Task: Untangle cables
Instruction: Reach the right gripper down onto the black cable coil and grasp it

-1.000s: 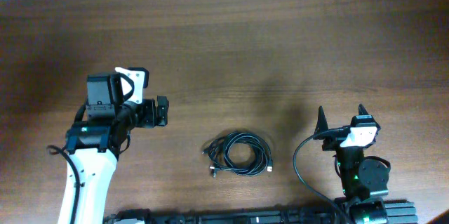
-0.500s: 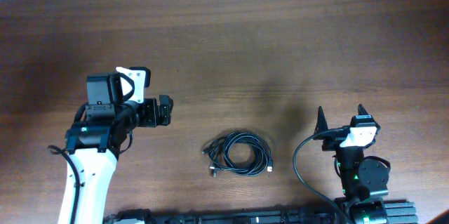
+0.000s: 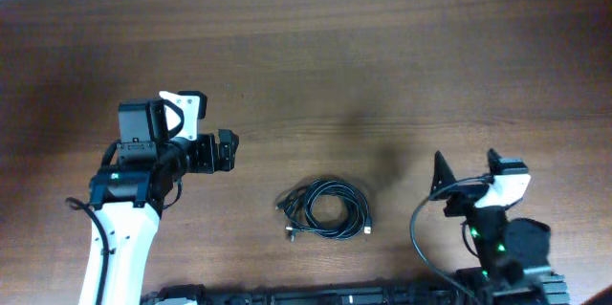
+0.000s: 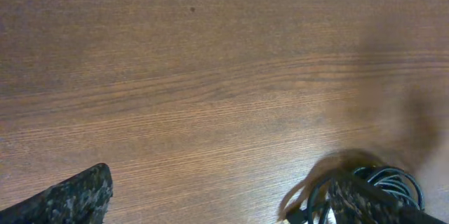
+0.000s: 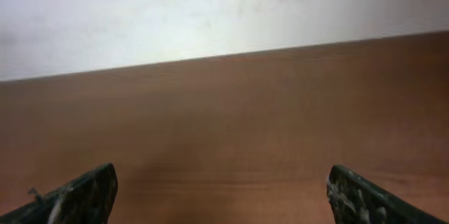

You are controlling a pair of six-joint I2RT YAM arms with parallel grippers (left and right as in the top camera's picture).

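Note:
The cables (image 3: 325,211) are thin black cords wound in one small coil, with plug ends sticking out at its left and lower right, lying on the wooden table (image 3: 382,56) near the front edge. My left gripper (image 3: 224,150) is open and empty, to the upper left of the coil. In the left wrist view (image 4: 221,206) part of the coil (image 4: 396,180) shows at the lower right, partly behind the right finger (image 4: 365,199). My right gripper (image 3: 468,163) is open and empty, to the right of the coil. Its wrist view (image 5: 221,196) shows only table and wall.
The far table edge meets a white wall (image 5: 210,13). A thick black arm wire (image 3: 417,233) loops beside the right arm's base. The left arm's white link (image 3: 115,248) lies along the front left.
My right arm has shifted a little to the right and toward the front edge. My left gripper has edged slightly right. The coil has not moved.

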